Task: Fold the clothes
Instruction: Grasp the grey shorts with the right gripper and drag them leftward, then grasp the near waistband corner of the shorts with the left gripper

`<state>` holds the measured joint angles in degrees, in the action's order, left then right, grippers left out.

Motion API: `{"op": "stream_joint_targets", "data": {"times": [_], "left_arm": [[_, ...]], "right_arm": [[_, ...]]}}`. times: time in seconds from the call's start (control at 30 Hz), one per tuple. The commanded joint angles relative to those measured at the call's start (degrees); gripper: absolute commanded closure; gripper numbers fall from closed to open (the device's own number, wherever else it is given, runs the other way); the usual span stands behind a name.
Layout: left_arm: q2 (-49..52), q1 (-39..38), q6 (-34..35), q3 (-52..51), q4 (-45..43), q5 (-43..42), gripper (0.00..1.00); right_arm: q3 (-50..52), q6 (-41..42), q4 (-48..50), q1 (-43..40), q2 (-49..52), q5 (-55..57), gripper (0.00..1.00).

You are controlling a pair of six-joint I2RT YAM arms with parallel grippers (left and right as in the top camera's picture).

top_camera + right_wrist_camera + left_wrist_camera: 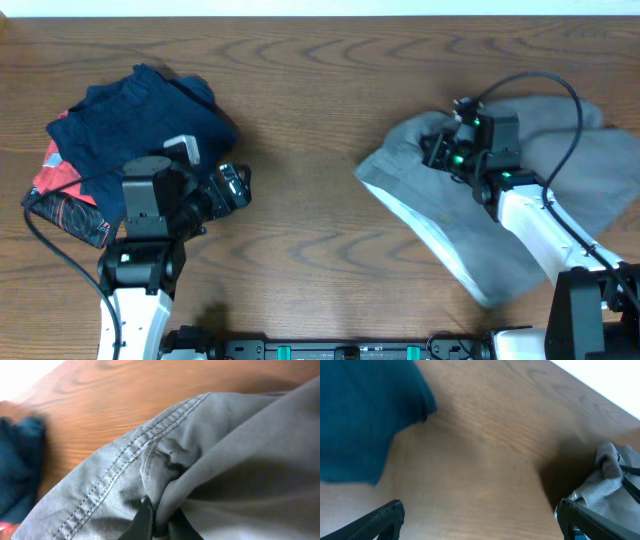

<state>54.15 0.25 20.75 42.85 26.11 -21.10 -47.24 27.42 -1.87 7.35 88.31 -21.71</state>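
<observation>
The grey shorts (560, 190) lie bunched at the right of the table, with a pale lining edge along their lower left side. My right gripper (440, 150) is on their upper left part. In the right wrist view it (161, 522) is shut on a pinched fold of the grey shorts (125, 485) beside a stitched seam. My left gripper (235, 187) hovers open and empty over bare wood at the left; its fingers show in the left wrist view (480, 522), where the shorts (605, 490) appear at the right edge.
A navy blue garment (140, 115) lies at the far left on top of a red-and-black patterned garment (60, 190), right beside my left arm. The navy garment also shows in the left wrist view (365, 415). Bare wood (310, 150) separates the two piles.
</observation>
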Motion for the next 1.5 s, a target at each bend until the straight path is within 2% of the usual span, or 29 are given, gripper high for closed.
{"op": "stream_joint_targets", "data": {"times": [0.0, 0.03, 0.07, 0.23, 0.33, 0.5, 0.7, 0.97, 1.1, 1.23, 1.27, 1.33, 1.4, 1.43, 1.47], "left_arm": [[3.37, -0.74, -0.94, 0.98, -1.68, -2.49, 0.02], [4.76, -1.36, -0.9, 0.98, -2.08, -3.15, 0.02], [6.01, -2.01, -0.94, 0.98, -2.32, -3.61, 0.02], [13.33, -7.39, -0.94, 0.98, -5.14, -3.85, 0.02], [18.14, -11.69, -0.92, 0.98, -9.88, -3.8, 0.02], [26.01, -17.27, -0.92, 0.98, -19.61, -3.78, 0.02], [36.0, -20.74, 1.33, 0.98, -30.14, -3.78, 0.02], [47.08, -23.04, 4.02, 1.01, -42.4, -3.8, 0.01], [49.88, -24.26, 4.0, 0.98, -47.74, -3.69, 0.14], [52.65, -25.27, 4.0, 1.01, -52.37, -3.52, 0.33], [53.35, -25.42, 4.0, 1.01, -53.27, -3.5, 0.33], [54.49, -25.46, 4.02, 1.01, -54.71, -3.5, 0.49], [55.17, -25.44, 4.0, 1.01, -55.8, -3.5, 0.81], [55.17, -25.35, 4.0, 1.01, -56.06, -3.5, 0.94], [55.08, -25.24, 4.02, 1.01, -56.41, -3.54, 0.94]], "right_arm": [[-1.11, -0.5, -0.79, 1.9, -0.7, -2.82, 0.75], [-1.11, -2.08, -1.55, 1.84, -0.74, -1.88, 0.67], [-1.14, -3.32, -2.43, 1.46, -0.92, -1.01, 0.64], [-1.9, -8.5, -10.97, -3.85, -4.33, 3.78, 0.34], [-2.05, -12.02, -16.33, -8.07, -7.65, 7.08, 0.01], [-2.14, -17.64, -27.12, -14.1, -12.87, 11.89, 0.01], [-2.14, -19.15, -37.48, -19.3, -15.39, 13.29, 0.01], [-2.14, -18.03, -42.95, -23.67, -15.67, 16.35, 0.01], [-2.14, -16.65, -43.39, -23.96, -15.69, 16.28, 0.01], [-2.14, -16.55, -44.26, -23.96, -15.69, 16.31, 0.01], [-2.14, -16.52, -44.26, -23.93, -15.69, 16.28, 0.01], [-2.14, -16.52, -44.39, -23.89, -15.72, 15.8, 0.01], [-2.14, -16.52, -44.44, -23.89, -15.74, 15.45, 0.01], [-2.14, -16.55, -44.44, -23.89, -15.74, 15.47, 0.01], [-2.14, -16.55, -44.39, -23.89, -15.74, 15.45, 0.04]]}}
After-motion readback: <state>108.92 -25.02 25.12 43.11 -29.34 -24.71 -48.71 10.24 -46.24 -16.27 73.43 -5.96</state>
